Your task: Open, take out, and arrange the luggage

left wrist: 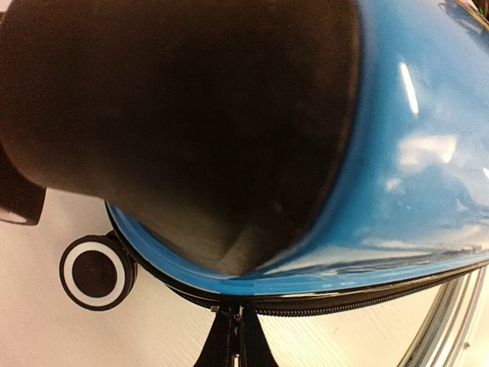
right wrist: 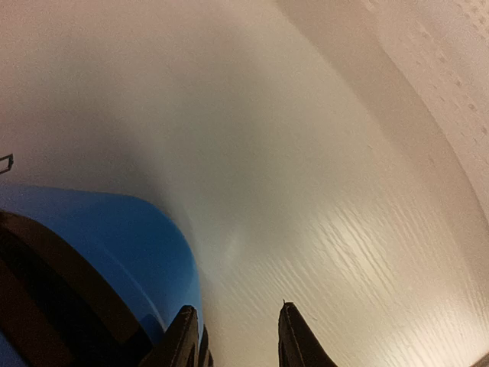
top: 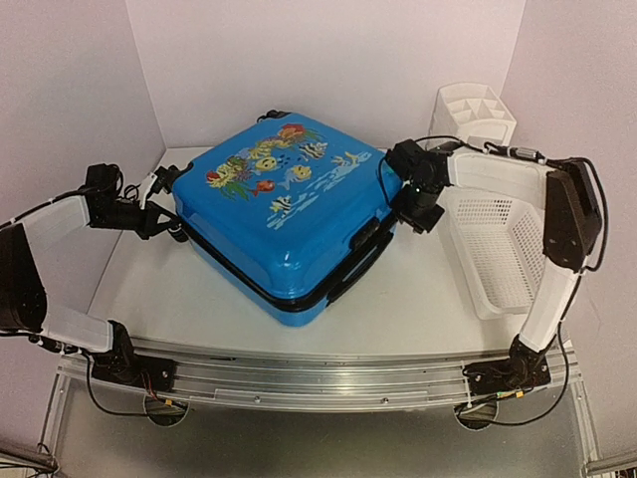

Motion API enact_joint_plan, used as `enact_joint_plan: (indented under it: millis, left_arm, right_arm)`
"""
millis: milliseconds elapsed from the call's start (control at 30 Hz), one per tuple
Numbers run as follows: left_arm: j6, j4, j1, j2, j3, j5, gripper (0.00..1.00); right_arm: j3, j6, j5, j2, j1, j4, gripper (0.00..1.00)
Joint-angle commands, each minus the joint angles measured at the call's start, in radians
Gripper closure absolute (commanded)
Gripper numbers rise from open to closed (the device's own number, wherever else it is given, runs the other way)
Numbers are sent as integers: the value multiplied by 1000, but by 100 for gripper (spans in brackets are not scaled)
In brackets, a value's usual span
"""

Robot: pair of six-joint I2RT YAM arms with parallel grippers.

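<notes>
The luggage (top: 279,219), bright blue with a fish print on its lid, lies flat and closed in the middle of the table. My left gripper (top: 171,227) is at its left corner. In the left wrist view the left gripper (left wrist: 238,325) is pinched shut at the black zipper band (left wrist: 367,303), with a thin zipper pull between the tips. A black-and-white wheel (left wrist: 95,273) sits just to the left. My right gripper (top: 406,219) is at the case's right side. Its fingers (right wrist: 183,336) stand apart over bare table beside the blue shell (right wrist: 114,245), with nothing between them.
A white perforated basket (top: 493,249) stands right of the suitcase, under the right arm. A white compartmented organizer (top: 476,115) is at the back right. A black side handle (top: 363,254) faces front right. White walls close in the back and sides.
</notes>
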Motion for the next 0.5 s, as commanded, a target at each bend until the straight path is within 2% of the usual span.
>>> enact_joint_plan:
  millis: [0, 100, 200, 300, 467]
  left_arm:
    - [-144, 190, -57, -22, -12, 81, 100]
    - [-213, 260, -58, -16, -22, 60, 100]
    - [-259, 296, -60, -9, -25, 42, 100]
    - [-280, 320, -60, -10, -35, 21, 100]
    - [-311, 358, -60, -21, -58, -7, 100]
  right_arm:
    - [241, -177, -149, 166, -54, 278, 70]
    - [367, -246, -163, 259, -83, 275, 71]
    - [403, -276, -182, 289, -90, 265, 71]
    - [322, -283, -180, 230, -89, 252, 72]
    - [83, -254, -128, 6, -81, 227, 71]
